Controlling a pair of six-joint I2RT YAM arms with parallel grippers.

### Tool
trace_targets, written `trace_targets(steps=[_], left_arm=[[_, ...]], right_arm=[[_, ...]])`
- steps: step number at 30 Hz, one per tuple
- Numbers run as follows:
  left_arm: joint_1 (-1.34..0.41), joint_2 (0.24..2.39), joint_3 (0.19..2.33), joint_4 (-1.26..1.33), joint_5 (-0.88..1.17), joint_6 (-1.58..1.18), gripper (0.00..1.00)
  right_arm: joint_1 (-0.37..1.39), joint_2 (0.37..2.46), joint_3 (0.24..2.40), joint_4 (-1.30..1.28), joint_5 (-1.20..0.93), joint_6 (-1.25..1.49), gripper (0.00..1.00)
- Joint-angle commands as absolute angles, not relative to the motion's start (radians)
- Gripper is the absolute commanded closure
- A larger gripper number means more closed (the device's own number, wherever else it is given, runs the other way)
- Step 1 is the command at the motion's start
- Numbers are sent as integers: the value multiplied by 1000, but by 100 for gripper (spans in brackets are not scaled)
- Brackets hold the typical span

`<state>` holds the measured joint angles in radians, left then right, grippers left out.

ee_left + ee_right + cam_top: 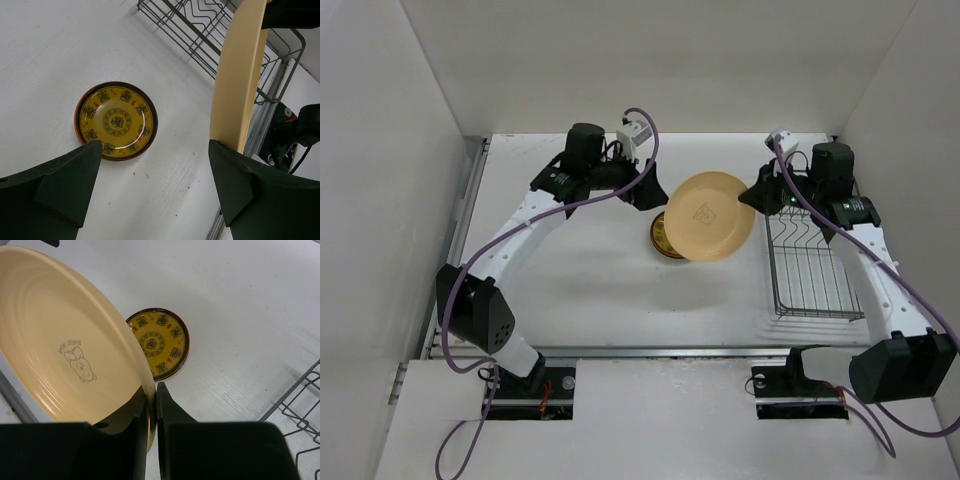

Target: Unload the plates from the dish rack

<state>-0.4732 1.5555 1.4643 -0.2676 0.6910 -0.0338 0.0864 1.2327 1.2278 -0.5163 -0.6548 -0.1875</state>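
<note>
A white table with a faintly grained top fills the middle of the overhead view. 3 plain white panel walls box it in: the back wall at 12 o'clock, the left wall at 9 o'clock and the right wall at 3 o'clock. A metal rail runs along the table's 6 o'clock edge. The light is even, the shadows soft.

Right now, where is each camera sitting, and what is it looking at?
Top external: above and behind, looking down at the table, the left arm, the right arm and the dish rack.
Left wrist: on the left arm, looking past its open left tool at the gold-patterned plate.
Right wrist: on the right arm, looking along its right tool, shut on the tan plate.
Shared: all three show both plates.
</note>
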Motion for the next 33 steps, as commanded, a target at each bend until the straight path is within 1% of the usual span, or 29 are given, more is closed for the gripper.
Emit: trace_targets(steps=[1, 3, 7, 11, 14, 17, 20, 28, 31, 33], left_arm=[[-483, 1508, 1463, -225, 733, -28, 14], [-483, 1499, 1463, -225, 700, -28, 14], [-483, 1453, 1453, -203, 548, -54, 14], [-483, 1405, 1418, -161, 494, -66, 14], [-483, 1384, 1408, -150, 494, -66, 14], [-483, 1374, 1399, -140, 558, -66, 14], [-483, 1406, 1410, -153, 636, -66, 14], [-483, 1454, 1420, -175, 689, -46, 16], [-483, 1473, 1430, -184, 689, -46, 18], [-483, 1485, 1430, -184, 689, -37, 24]], right_arm=[[106, 1229, 1258, -463, -637, -189, 100], [106, 1217, 1249, -463, -637, -198, 100], [106, 1183, 1227, -472, -637, -219, 100], [106, 1183, 1218, -472, -601, -219, 100], [106, 1203, 1218, -472, -591, -219, 100], [106, 1215, 1229, -460, -581, -219, 100], [126, 1242, 1239, -460, -581, -219, 100], [187, 1310, 1324, -469, -640, -219, 100], [205, 1310, 1347, -469, -663, -219, 100], [206, 1310, 1356, -469, -673, -219, 100]])
